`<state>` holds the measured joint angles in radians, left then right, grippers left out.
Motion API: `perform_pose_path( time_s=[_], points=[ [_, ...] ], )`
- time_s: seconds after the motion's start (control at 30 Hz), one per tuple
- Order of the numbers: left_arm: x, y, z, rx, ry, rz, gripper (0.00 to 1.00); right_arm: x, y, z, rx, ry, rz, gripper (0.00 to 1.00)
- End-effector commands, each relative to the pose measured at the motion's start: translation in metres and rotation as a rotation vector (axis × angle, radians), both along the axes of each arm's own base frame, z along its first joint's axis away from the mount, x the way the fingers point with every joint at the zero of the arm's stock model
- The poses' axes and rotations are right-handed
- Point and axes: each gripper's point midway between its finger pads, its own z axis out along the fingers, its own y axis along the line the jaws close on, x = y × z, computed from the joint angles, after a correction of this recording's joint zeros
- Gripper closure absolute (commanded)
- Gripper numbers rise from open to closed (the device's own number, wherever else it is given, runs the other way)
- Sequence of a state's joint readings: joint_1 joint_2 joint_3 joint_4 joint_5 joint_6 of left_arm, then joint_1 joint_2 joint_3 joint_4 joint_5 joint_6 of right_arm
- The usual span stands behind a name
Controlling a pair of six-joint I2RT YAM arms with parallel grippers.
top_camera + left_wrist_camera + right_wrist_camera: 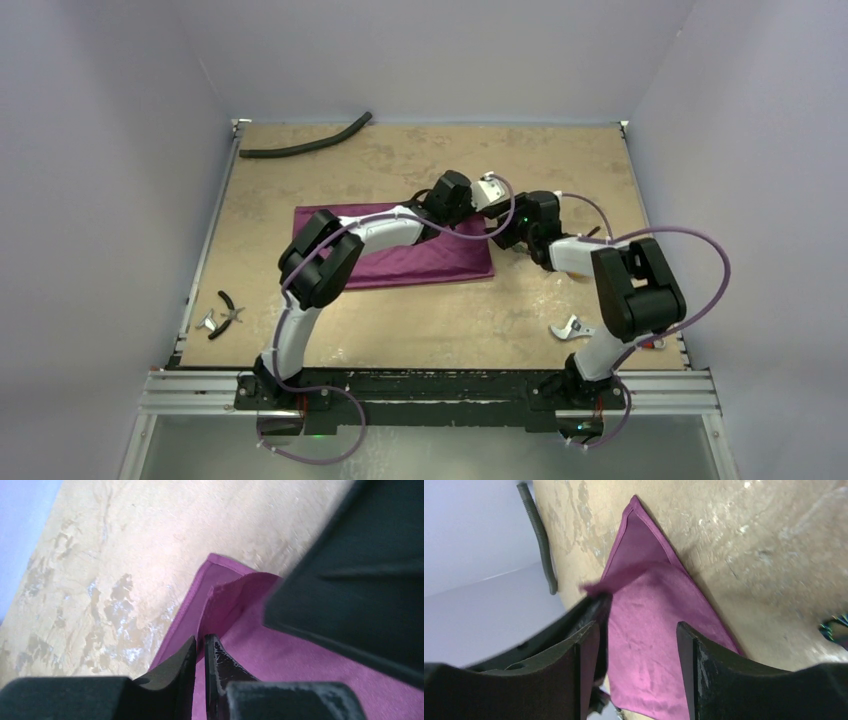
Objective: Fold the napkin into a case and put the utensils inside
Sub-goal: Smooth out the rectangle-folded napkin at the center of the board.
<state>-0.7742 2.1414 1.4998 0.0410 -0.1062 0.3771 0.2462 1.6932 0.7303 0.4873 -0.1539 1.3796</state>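
The plum-purple napkin (400, 262) lies folded into a long flat rectangle in the middle of the table. My left gripper (200, 647) is at its right end, shut on a thin raised flap of the napkin (300, 655), which runs up between the two fingers. My right gripper (639, 640) hangs open just beside it above the same end of the napkin (649, 610), with nothing between its fingers. In the right wrist view the left gripper's dark fingers pinch a cloth corner. The utensils cannot be made out in any view.
A long black hose (300, 148) lies at the table's far left corner. Small dark-handled pliers (228, 312) sit near the left edge. A silver-jawed tool (572, 328) lies near the right arm's base. Pale walls close in three sides.
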Motion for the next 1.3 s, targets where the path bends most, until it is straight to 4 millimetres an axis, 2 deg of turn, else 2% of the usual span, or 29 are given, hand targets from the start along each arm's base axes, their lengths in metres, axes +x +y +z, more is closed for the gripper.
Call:
perform_pose_path(
  time_s=[0.0, 0.17, 0.23, 0.3, 0.4, 0.47, 0.6, 0.73, 0.8, 0.93, 1.13, 1.27],
  points=[
    [0.032, -0.005, 0.028, -0.027, -0.130, 0.057, 0.83, -0.018, -0.021, -0.005, -0.133, -0.001, -0.003, 0.38],
    [0.045, 0.017, 0.057, -0.015, -0.163, 0.135, 0.53, -0.025, -0.037, 0.002, -0.274, -0.042, 0.019, 0.39],
    [0.049, 0.037, 0.068, -0.001, -0.118, 0.160, 0.36, -0.023, -0.038, 0.008, -0.337, -0.065, 0.052, 0.40],
    [0.048, 0.065, 0.072, 0.031, -0.047, 0.183, 0.26, -0.023, -0.036, 0.009, -0.411, -0.072, 0.099, 0.40],
    [0.036, 0.114, 0.077, 0.054, 0.063, 0.173, 0.25, -0.024, -0.025, 0.015, -0.496, -0.101, 0.168, 0.40],
    [0.019, 0.153, 0.067, 0.113, 0.140, 0.165, 0.26, -0.028, -0.008, 0.019, -0.545, -0.121, 0.238, 0.41],
    [-0.039, 0.228, 0.035, 0.224, 0.315, 0.137, 0.31, -0.049, 0.021, 0.018, -0.638, -0.116, 0.370, 0.40],
    [-0.092, 0.289, 0.014, 0.283, 0.476, 0.120, 0.38, -0.077, 0.034, 0.011, -0.676, -0.104, 0.475, 0.40],
    [-0.107, 0.309, 0.006, 0.314, 0.518, 0.115, 0.42, -0.088, 0.033, 0.003, -0.678, -0.082, 0.505, 0.41],
    [-0.119, 0.337, -0.009, 0.338, 0.548, 0.133, 0.45, -0.104, 0.030, -0.016, -0.666, -0.042, 0.547, 0.44],
    [-0.143, 0.368, -0.038, 0.391, 0.608, 0.176, 0.52, -0.127, 0.021, -0.037, -0.670, 0.026, 0.583, 0.47],
    [-0.156, 0.383, -0.050, 0.433, 0.595, 0.199, 0.54, -0.142, 0.015, -0.048, -0.665, 0.070, 0.602, 0.47]
  ],
)
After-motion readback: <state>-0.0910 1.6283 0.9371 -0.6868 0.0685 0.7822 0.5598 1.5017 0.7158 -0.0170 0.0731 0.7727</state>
